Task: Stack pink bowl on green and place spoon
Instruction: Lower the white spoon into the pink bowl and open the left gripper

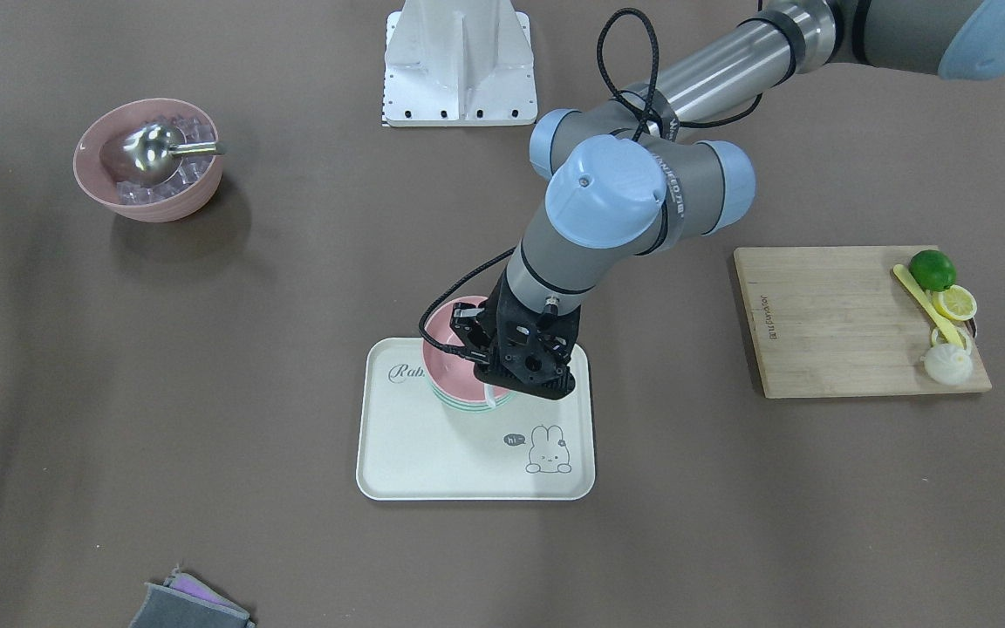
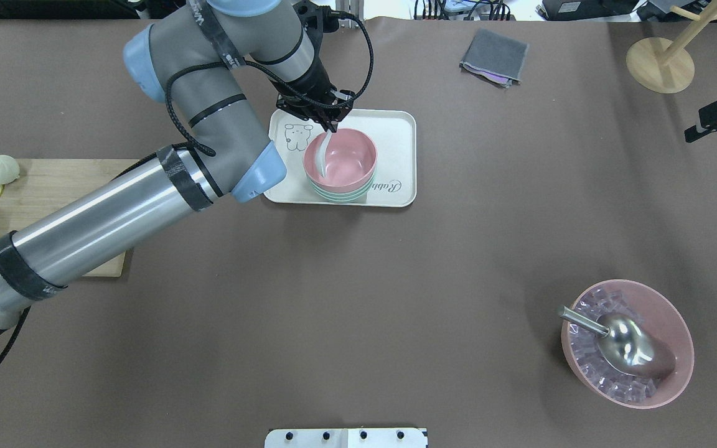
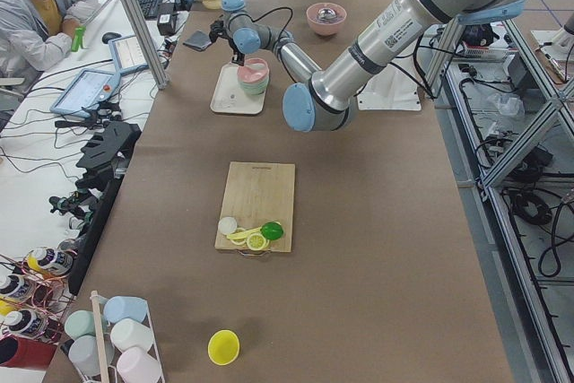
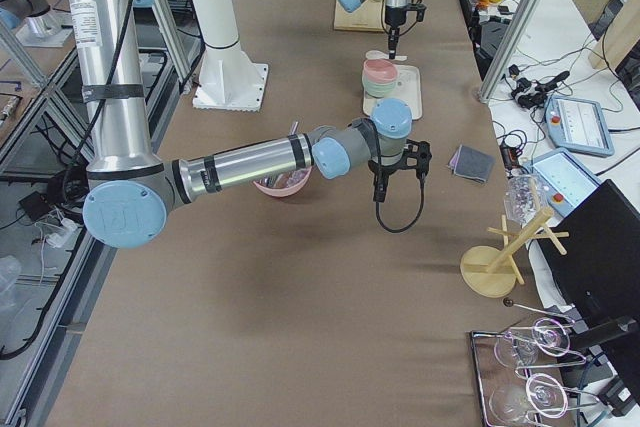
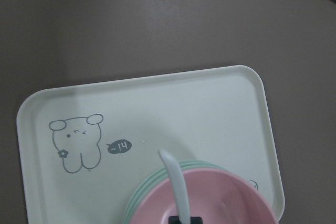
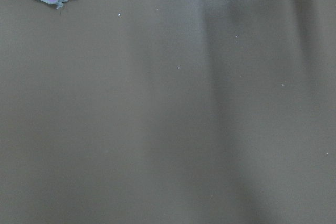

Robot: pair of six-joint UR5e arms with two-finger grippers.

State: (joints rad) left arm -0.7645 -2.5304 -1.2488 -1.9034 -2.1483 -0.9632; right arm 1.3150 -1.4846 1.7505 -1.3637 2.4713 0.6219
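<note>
The pink bowl (image 2: 347, 163) sits nested in the green bowl (image 2: 340, 196) on the white rabbit tray (image 2: 396, 130). My left gripper (image 2: 332, 126) is above the bowls' rim, shut on the handle of a white spoon (image 2: 320, 160). The spoon is roughly level above the pink bowl. The left wrist view shows the spoon (image 5: 176, 182), the pink bowl (image 5: 226, 200), the green rim (image 5: 140, 195) and the tray (image 5: 157, 103). My right gripper (image 4: 400, 165) hangs over bare table near the grey cloth; it is open.
A larger pink bowl (image 2: 676, 367) with ice cubes and a metal scoop stands on the robot's right. A cutting board (image 1: 834, 323) with lime, lemon and a yellow-green stalk lies on the robot's left. A grey cloth (image 2: 494, 56) and a wooden stand (image 2: 660, 56) are at the far side.
</note>
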